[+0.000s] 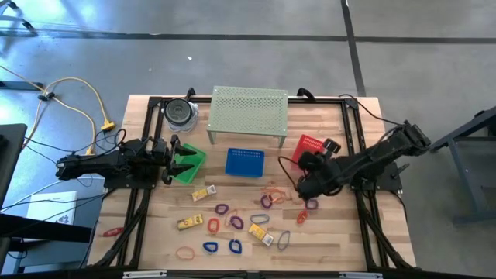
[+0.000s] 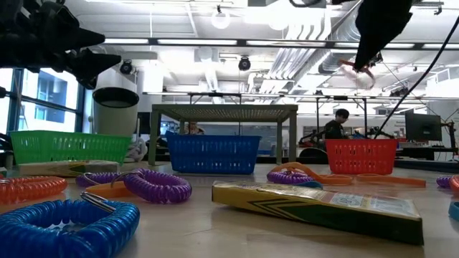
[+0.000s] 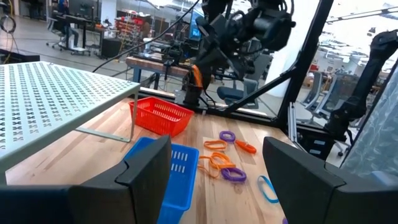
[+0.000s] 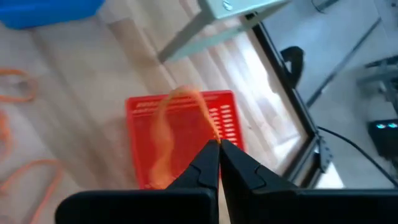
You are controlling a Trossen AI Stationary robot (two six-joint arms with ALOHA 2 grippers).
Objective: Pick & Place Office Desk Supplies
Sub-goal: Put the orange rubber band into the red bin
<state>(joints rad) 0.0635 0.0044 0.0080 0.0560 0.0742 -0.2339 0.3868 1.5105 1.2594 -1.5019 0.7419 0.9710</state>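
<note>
Office desk supplies lie loose on the wooden table: orange band loops [image 1: 273, 191], purple and blue coil loops [image 1: 222, 209] and small yellow boxes [image 1: 203, 192]. My right gripper [image 4: 219, 147] is shut on a thin orange band loop [image 4: 166, 127] and hangs above the table, just near of the red basket [image 4: 180, 134]. In the low view that gripper [image 2: 366, 59] is high up with the band [image 2: 356, 73] under it. My left gripper [image 3: 211, 180] waits open at the table's left, by the green basket [image 1: 188, 163], with nothing between its fingers. My right gripper pinches the orange band between its two fingertips at one point of the loop [image 4: 213, 138]. The fingers slant down toward the table's far side. The band is lifted clear of the table and droops slack below and ahead of the tips, above the red basket.
A blue basket [image 1: 245, 163] stands mid-table and a perforated pale green shelf [image 1: 249, 112] behind it. A round metal container [image 1: 180, 113] sits at the far left. A black frame [image 1: 353, 116] edges the table. A person [image 2: 336, 123] sits in the room beyond.
</note>
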